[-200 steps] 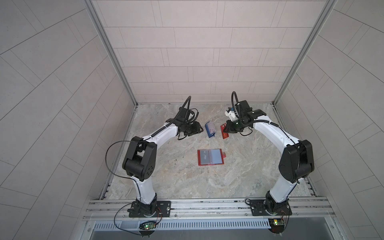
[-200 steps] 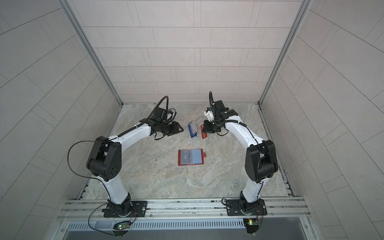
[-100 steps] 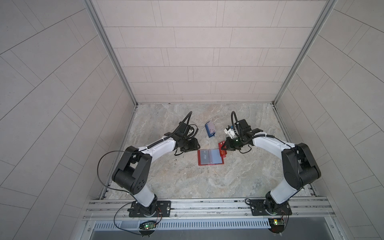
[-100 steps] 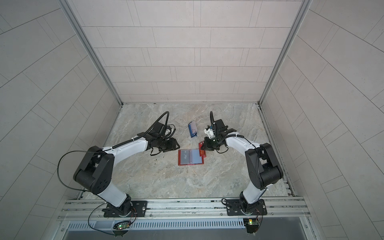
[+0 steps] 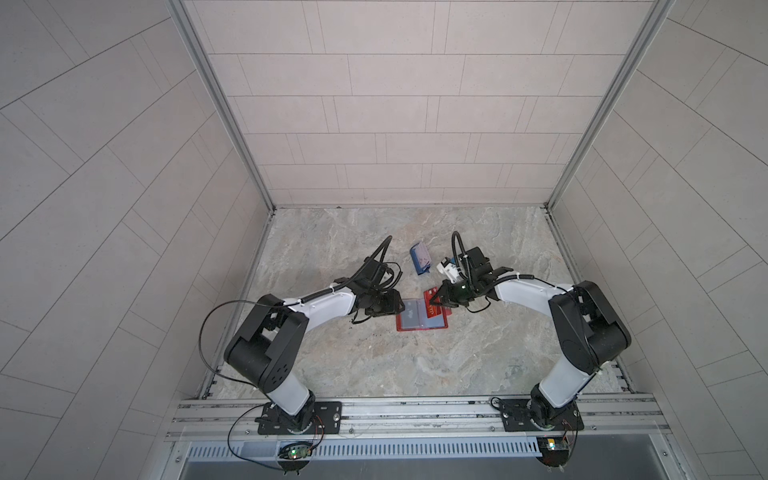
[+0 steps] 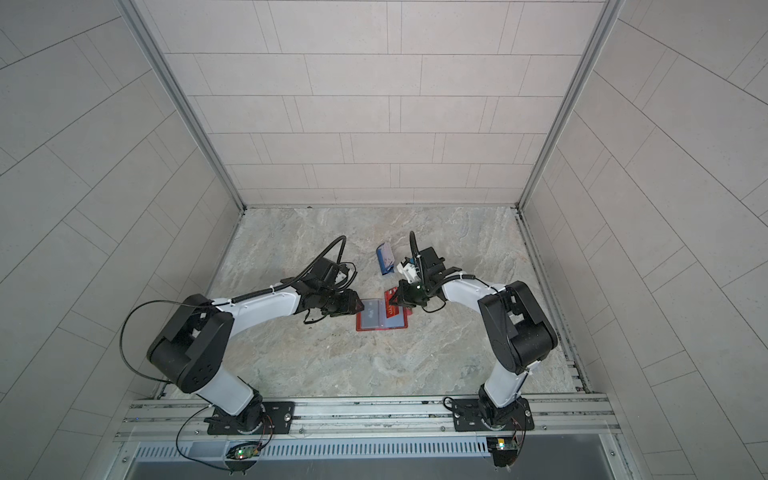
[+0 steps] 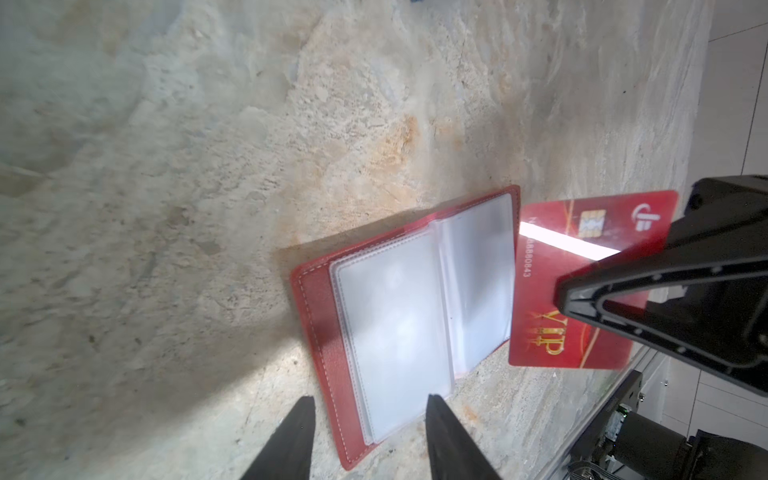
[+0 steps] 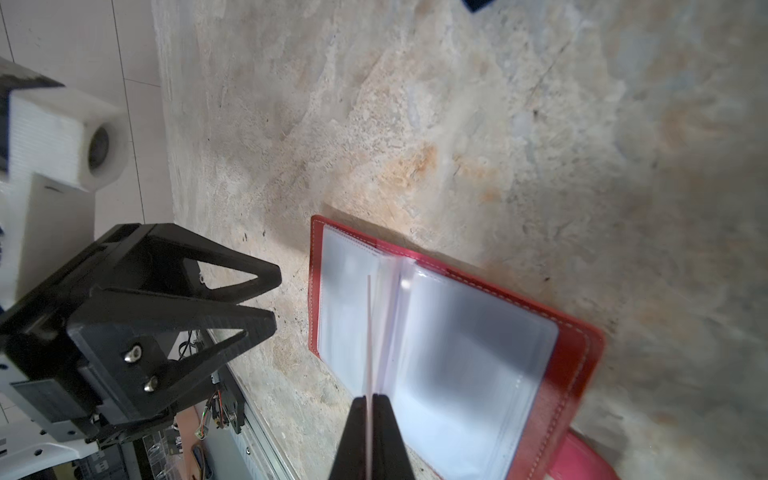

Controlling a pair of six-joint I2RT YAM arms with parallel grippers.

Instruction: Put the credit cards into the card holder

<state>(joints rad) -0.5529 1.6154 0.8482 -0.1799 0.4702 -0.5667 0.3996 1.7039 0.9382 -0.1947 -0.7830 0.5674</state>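
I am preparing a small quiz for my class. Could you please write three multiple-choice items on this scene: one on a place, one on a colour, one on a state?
1. Where is the card that the right gripper holds?
A. in the blue stand
B. over the open wallet
C. flat on the table

2. What colour is this card?
A. black
B. red
C. green

3. How is the left gripper?
A. open and empty
B. shut on a card
C. shut on the wallet's tab

Key:
1 B: both wrist views show the card held over the wallet's sleeves.
2 B: the left wrist view shows its red face.
3 A: its jaws stand apart and grip nothing.
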